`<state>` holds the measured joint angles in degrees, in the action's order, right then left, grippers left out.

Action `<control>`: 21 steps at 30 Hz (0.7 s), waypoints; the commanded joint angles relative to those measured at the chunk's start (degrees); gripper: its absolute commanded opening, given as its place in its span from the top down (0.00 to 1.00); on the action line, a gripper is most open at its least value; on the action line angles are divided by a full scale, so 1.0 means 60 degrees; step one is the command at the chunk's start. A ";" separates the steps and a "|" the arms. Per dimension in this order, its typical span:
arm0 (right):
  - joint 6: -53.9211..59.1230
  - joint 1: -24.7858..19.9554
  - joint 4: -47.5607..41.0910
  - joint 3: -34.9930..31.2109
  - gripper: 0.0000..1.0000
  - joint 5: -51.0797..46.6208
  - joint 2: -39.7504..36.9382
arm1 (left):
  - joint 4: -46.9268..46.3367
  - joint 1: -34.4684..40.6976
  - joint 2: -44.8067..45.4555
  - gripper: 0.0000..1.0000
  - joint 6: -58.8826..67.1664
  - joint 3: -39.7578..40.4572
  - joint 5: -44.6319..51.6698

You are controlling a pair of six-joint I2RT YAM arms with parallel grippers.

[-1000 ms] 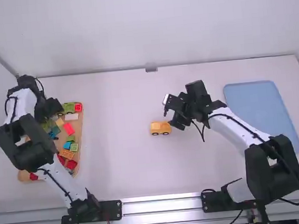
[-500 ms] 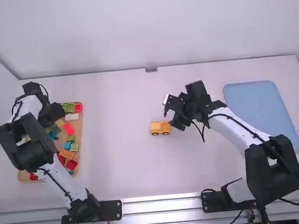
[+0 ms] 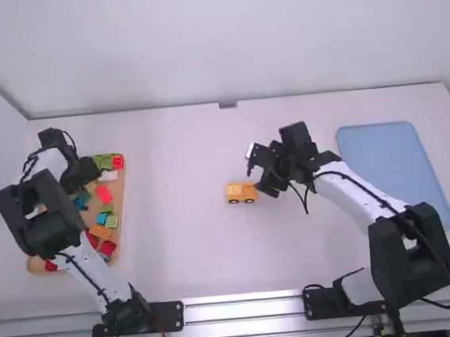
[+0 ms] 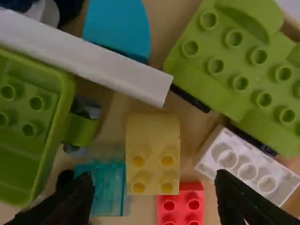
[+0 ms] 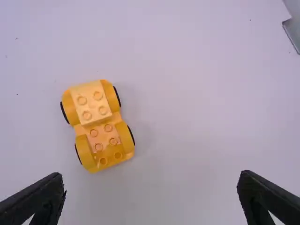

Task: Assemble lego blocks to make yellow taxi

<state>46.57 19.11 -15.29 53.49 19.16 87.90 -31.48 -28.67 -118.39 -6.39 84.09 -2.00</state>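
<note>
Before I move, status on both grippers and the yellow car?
Left gripper open over yellow block; right gripper open, empty. Yellow car unheld on table. Red block, teal block crowd yellow block.

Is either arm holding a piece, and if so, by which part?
Nothing is held: the left tool is open over the pale yellow block, and the right tool is open near the yellow car base.

High downward overview, two wrist close-ups

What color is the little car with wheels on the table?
The toy car is yellow, best seen in the right wrist view.
</note>
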 commanded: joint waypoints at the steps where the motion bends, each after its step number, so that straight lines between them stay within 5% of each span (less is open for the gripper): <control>1: -0.0047 0.0011 -0.0047 -0.0036 0.02 0.0076 -0.0175 | 0.0069 -0.0044 -0.0248 0.31 0.0080 0.0036 0.0208; 5: -0.0047 0.0011 -0.0069 -0.0036 0.02 0.0080 -0.0175 | -0.0284 -0.0044 -0.0820 0.32 0.0051 0.0535 0.0244; 9: -0.0051 0.0011 -0.0069 -0.0036 0.02 0.0080 -0.0175 | -0.1242 -0.0033 -0.1271 0.45 0.0084 0.1304 0.0186; 18: -0.0051 0.0011 -0.0029 -0.0036 0.01 0.0080 -0.0175 | -0.1428 -0.0149 -0.1341 0.34 -0.0073 0.1905 0.0182; 21: -0.0047 0.0011 -0.0029 -0.0036 0.02 0.0080 -0.0175 | -0.1439 -0.0142 -0.1377 0.42 -0.0321 0.1916 0.0189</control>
<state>46.57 19.11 -15.55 53.49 19.14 87.90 -39.55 -29.06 -126.43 -7.03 95.00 -1.15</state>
